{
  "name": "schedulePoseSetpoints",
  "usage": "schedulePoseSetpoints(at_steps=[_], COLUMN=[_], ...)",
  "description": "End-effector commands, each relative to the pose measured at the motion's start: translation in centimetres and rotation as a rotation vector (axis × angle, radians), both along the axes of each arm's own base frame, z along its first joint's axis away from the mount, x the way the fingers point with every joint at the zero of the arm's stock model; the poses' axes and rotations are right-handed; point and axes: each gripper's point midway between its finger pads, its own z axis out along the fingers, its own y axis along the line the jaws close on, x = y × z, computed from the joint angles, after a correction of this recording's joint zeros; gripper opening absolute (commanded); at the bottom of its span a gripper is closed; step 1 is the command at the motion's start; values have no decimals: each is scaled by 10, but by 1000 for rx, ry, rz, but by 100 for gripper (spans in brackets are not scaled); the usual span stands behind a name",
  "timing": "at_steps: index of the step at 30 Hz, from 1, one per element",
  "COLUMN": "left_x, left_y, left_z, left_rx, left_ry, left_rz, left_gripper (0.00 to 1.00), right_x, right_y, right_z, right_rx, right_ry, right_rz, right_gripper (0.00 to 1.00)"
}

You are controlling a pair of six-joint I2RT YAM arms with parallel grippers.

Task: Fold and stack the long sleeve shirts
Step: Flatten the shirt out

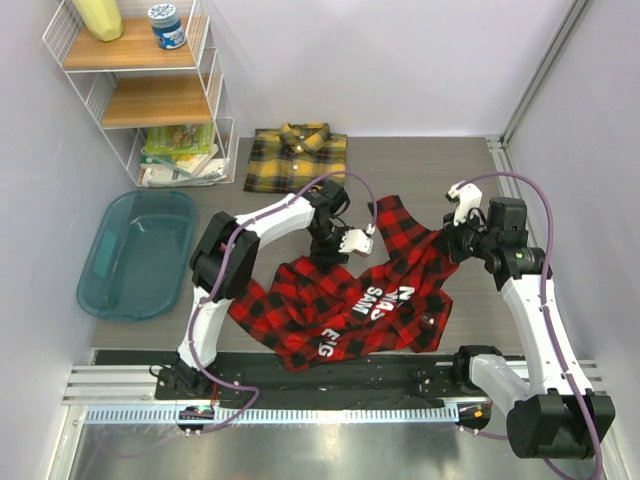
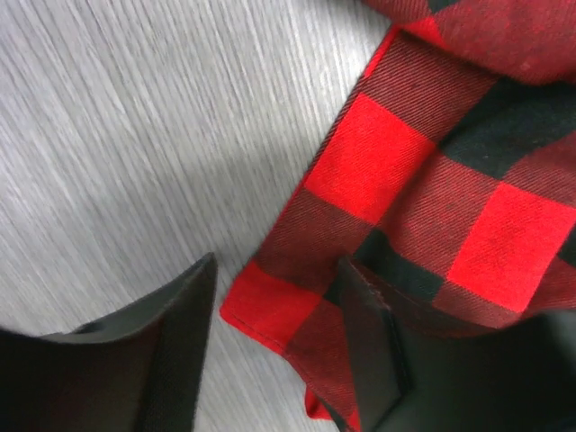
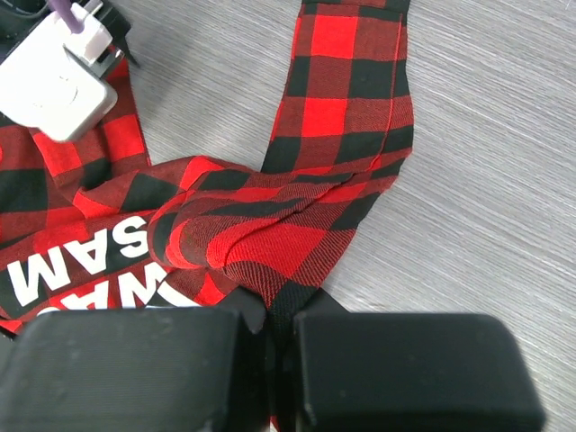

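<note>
Lab test cell: white partition walls (image 1: 400, 60), aluminium rail (image 1: 300, 413), wire shelf (image 1: 160, 100).

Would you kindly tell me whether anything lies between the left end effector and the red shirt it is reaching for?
Nothing visible does. The left end effector is open right over the red shirt, its fingers straddling a hem corner, with only bare table beside it.

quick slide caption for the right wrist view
Right hand shut on a bunched fold of the red-and-black plaid shirt, one sleeve stretching away across the grey table
</note>
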Motion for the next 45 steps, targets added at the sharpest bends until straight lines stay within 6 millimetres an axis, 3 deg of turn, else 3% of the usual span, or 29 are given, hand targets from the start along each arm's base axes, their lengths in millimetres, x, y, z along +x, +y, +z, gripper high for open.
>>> schedulePoseSetpoints(at_steps=[1, 2, 4, 5, 8, 11, 12, 13, 14, 16, 17, 19, 20, 22, 23, 26, 30, 37, 39, 41, 43, 44, 45], left_x=[-9, -13, -12, -11, 23, 60, 76, 84, 92, 97, 95, 92, 82, 70, 54, 24, -37, -98, -105, -97, -75, -53, -30], left_y=[18, 23, 39, 44, 70, 77, 87, 92, 105, 118, 134, 146, 160, 172, 183, 193, 210, 226, 227, 231, 234, 232, 232], left_z=[-23, -24, -22, -19, 16, 84, 110, 143, 163, 193, 219, 248, 267, 291, 307, 316, 337, 344, 344, 344, 349, 341, 355], left_rx=[89, 114, 149, 151, 96, -27, -78, -143, -181, -243, -278, -344, -393, -453, -484, -495, -507, -500, -504, -498, -510, -484, -529], left_ry=[8, 19, 19, 27, 32, -18, -58, -95, -130, -168, -224, -279, -296, -346, -386, -407, -454, -481, -466, -472, -499, -481, -536], left_rz=[-68, -70, -50, -29, 174, 407, 487, 585, 651, 743, 790, 849, 912, 945, 971, 973, 966, 955, 977, 1029, 1086, 1120, 1146], left_gripper=[40, 23, 7, 2, 0, 0, 0, 0, 0, 0, 0, 0, 0, 0, 0, 0, 0, 0, 0, 0, 0, 0, 0], right_x=[7, 7, 8, 9, 17, 35, 44, 52, 61, 74, 80, 84, 85, 82, 76, 54, 15, -38, -43, -35, -10, 4, 17], right_y=[-5, -5, -8, -10, -15, -22, -26, -28, -31, -36, -38, -45, -47, -48, -46, -39, -34, -34, -34, -40, -50, -53, -56], right_z=[15, 16, 17, 19, 27, 43, 60, 62, 84, 99, 123, 141, 157, 169, 183, 198, 221, 272, 275, 269, 253, 261, 262], right_rx=[-8, -12, -19, -23, -38, -47, -49, -50, -53, -54, -57, -66, -71, -70, -67, -49, -37, -44, -48, -61, -73, -74, -60], right_ry=[-62, -66, -71, -78, -101, -136, -179, -176, -222, -243, -292, -328, -361, -373, -400, -428, -484, -642, -654, -640, -598, -637, -643], right_rz=[-19, -20, -30, -33, -45, -66, -78, -84, -91, -105, -111, -130, -137, -147, -141, -131, -138, -195, -200, -224, -257, -270, -284], right_gripper=[1, 1, 1, 1, 1, 1, 1, 1, 1, 1, 1, 1, 1, 1, 1, 1, 1, 1, 1, 1, 1, 1, 1])
